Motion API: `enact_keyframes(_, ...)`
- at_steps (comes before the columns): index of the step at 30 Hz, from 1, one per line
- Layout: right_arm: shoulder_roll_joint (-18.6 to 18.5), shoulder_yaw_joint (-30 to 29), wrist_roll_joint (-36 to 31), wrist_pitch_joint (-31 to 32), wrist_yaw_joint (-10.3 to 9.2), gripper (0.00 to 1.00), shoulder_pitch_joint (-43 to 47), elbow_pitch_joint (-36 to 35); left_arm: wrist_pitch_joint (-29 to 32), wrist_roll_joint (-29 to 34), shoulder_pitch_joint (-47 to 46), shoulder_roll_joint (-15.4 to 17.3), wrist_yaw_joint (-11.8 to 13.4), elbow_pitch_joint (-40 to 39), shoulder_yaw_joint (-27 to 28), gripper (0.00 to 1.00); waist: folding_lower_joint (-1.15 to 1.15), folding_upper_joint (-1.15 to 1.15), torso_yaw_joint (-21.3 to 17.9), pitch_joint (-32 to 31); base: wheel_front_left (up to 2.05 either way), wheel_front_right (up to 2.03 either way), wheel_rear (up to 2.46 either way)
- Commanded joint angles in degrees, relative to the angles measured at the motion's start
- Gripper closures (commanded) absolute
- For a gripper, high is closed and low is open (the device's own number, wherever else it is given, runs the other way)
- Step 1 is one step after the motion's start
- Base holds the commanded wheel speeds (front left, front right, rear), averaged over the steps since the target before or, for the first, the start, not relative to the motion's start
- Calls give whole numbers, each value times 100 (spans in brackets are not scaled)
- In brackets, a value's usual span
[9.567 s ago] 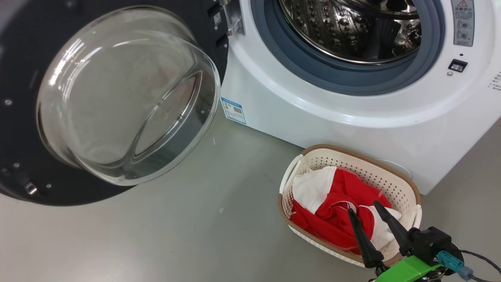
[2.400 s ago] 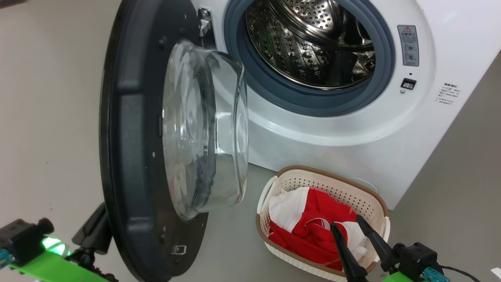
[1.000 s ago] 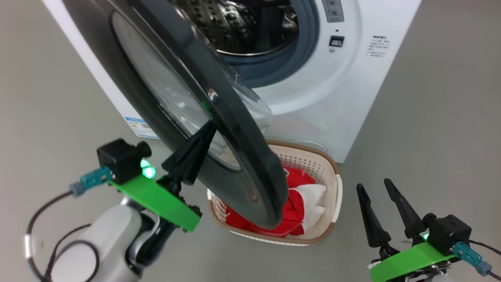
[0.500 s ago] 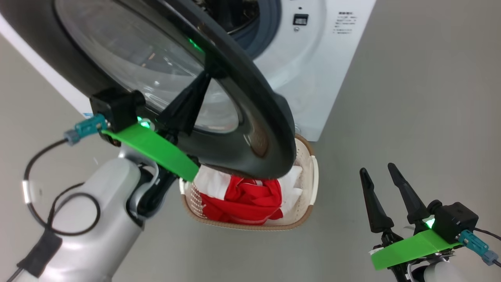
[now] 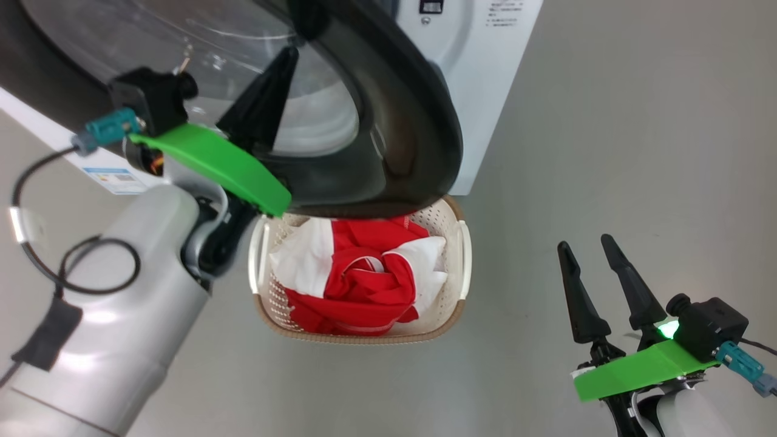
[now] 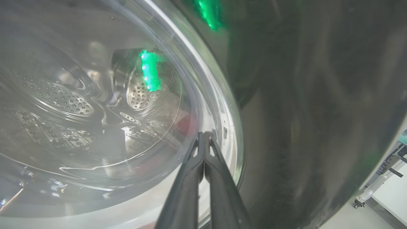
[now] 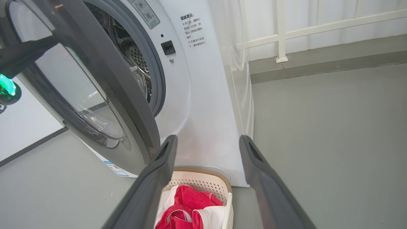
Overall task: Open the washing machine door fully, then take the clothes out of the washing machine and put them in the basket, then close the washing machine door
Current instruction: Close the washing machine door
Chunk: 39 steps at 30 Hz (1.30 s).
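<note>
Grey floor (image 5: 607, 121) is seen around the white washing machine (image 5: 485, 91), at whose foot the basket (image 5: 278, 300) has been set, with the red and white clothes (image 5: 364, 285) heaped inside it. The washing machine door (image 5: 419, 139) is found part-way shut, its black rim hung over the far edge of the basket in the head view; whether the two touch cannot be told. The left hand (image 5: 290, 57) is pressed together with nothing gripped, and its tips appear to be laid against the outer face of the door, where the glass window (image 6: 95, 111) meets the rim. The right hand (image 5: 584, 243) is spread apart and empty, low on the right, well apart from the basket. The door is judged to be stiff and fairly heavy, evidently hinged on its left side, with a glossy face on which narrow tips could easily be slid aside. It is better pushed than gripped, on the black rim toward its free right edge, where most leverage is gained, and not on the glass. A firm last push would probably be needed before the latch is caught.
</note>
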Motion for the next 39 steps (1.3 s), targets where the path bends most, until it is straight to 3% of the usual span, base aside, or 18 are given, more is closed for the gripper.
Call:
enact_keyframes(1, 2, 156, 16, -37, 36, 0, -178, -161, -45, -73, -324, 164, -32, -13, 203, 100, 0, 0, -100, 96, 0, 0, 0)
enact_keyframes(12, 2, 190, 122, -37, 36, 0, -302, -194, -45, -200, -843, 303, -32, 375, 193, 100, 0, 0, -410, 302, 0, 0, 0)
enact_keyframes(20, 2, 112, 110, -37, 36, 0, -238, -192, -45, -178, -691, 344, -32, 398, 201, 100, 0, 0, -364, 233, 0, 0, 0)
enact_keyframes(39, 2, -49, -125, -37, 36, 0, 174, -77, -45, 519, 1172, 144, -32, 90, 988, 100, 0, 0, 42, -556, 0, 0, 0)
